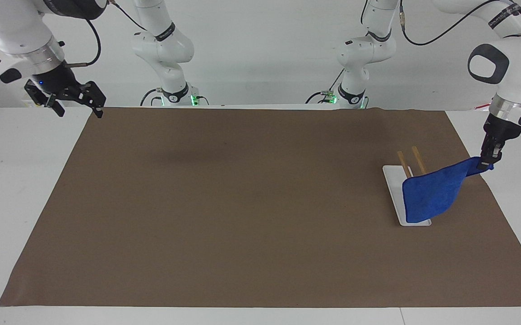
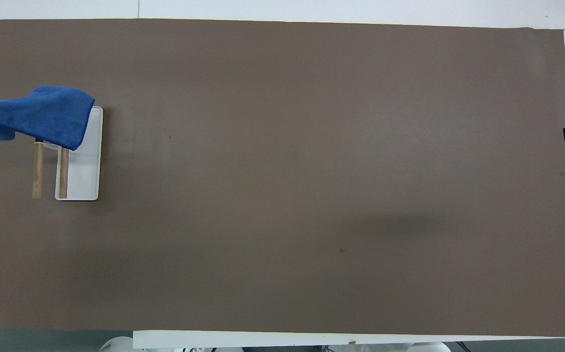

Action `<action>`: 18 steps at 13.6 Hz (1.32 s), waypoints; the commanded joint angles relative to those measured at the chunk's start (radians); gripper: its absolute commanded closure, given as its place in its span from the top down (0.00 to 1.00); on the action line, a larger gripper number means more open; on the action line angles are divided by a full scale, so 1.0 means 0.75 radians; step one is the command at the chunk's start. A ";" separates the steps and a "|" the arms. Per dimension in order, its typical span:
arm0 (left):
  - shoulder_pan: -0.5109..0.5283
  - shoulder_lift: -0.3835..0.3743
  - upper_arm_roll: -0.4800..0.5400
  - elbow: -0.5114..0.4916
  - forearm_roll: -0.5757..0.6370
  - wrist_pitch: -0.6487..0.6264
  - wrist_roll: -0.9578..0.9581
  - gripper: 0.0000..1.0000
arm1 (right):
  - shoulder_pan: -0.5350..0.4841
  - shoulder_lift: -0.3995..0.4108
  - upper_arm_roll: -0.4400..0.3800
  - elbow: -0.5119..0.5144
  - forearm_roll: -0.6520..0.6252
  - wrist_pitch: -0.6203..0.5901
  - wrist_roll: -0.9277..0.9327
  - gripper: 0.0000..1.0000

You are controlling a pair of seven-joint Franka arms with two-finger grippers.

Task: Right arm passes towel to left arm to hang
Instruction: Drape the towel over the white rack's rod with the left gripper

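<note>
The left arm's slim black gripper hung over the brown mat's edge at the left arm's end of the desk, at about three o'clock in the facing view, its fingers clamped together on one corner of the small bright-blue rectangular cloth towel. From that pinched corner the towel sloped down toward the seven o'clock direction and draped across the rack of two slanted wooden rods, covering their lower parts; only the rods' upper ends showed above the cloth in the facing view. The rack stood on a flat white rectangular base plate, and the towel's lowest corner hung in front of that plate's end farther from the robots. In the overhead view the towel lay at about nine o'clock, spread over the farther half of the rods and a corner of the base plate, with its gripped end running off the edge of the view.

The right arm's black two-finger gripper, a small blue light at its wrist, waited raised over the mat's side edge at the right arm's end of the desk, at about ten o'clock in the facing view, its fingers spread apart and holding nothing. The wide brown paper-like mat covered most of the white desk. No readable writing or label showed anywhere.
</note>
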 commanded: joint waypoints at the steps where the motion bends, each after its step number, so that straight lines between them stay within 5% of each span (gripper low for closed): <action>1: 0.002 -0.034 -0.015 -0.091 -0.030 0.118 0.025 0.00 | 0.088 -0.053 -0.073 -0.053 0.005 -0.001 -0.011 1.00; 8: -0.053 -0.046 -0.015 -0.095 -0.038 0.010 0.043 0.01 | 0.090 -0.102 -0.086 -0.133 0.007 -0.042 -0.003 1.00; 15: 0.076 -0.012 -0.013 -0.132 -0.038 0.000 0.340 0.01 | 0.095 -0.078 -0.083 -0.094 0.007 -0.026 -0.003 1.00; 16: 0.082 0.003 -0.013 -0.132 -0.038 0.008 0.348 0.10 | 0.095 -0.078 -0.083 -0.096 0.009 -0.026 -0.003 1.00; 18: 0.076 0.007 -0.013 -0.130 -0.038 0.012 0.354 0.89 | 0.095 -0.082 -0.083 -0.098 0.011 -0.028 -0.003 1.00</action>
